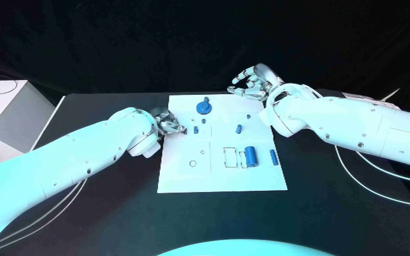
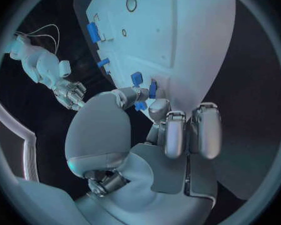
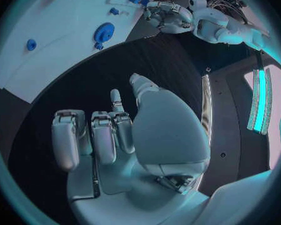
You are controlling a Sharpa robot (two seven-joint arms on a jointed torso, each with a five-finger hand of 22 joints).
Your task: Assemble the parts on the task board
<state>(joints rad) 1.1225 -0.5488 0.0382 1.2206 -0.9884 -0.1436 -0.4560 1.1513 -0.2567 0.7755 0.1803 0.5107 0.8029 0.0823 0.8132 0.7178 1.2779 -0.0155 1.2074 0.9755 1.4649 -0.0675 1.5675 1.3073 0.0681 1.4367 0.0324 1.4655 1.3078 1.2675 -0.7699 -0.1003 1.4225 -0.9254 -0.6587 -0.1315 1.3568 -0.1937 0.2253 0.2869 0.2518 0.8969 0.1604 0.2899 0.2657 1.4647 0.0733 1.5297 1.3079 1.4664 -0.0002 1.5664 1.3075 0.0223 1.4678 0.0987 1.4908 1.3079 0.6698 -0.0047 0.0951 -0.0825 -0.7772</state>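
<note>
**Left hand pinches a blue part at the board's edge**

The left silver hand (image 1: pixel 166 124) has its fingers (image 2: pixel 154 106) pinching a small blue part (image 2: pixel 140 105) at the left edge of the white rectangular task board (image 1: pixel 218 176). The right silver hand (image 1: pixel 253 83) hovers off the board's far right corner, fingers (image 3: pixel 106 135) loosely curled, holding nothing. On the board stand a blue gear (image 1: pixel 203 107) and a blue cylinder (image 1: pixel 251 154), all on the black table (image 1: pixel 102 208).

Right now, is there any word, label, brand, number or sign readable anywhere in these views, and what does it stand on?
None can be read.
White task board: only thin outlined shapes, a small oval and rectangles, no lettering.
Small blue parts: no markings.
White arms and silver left hand and right hand: no legible label.
</note>
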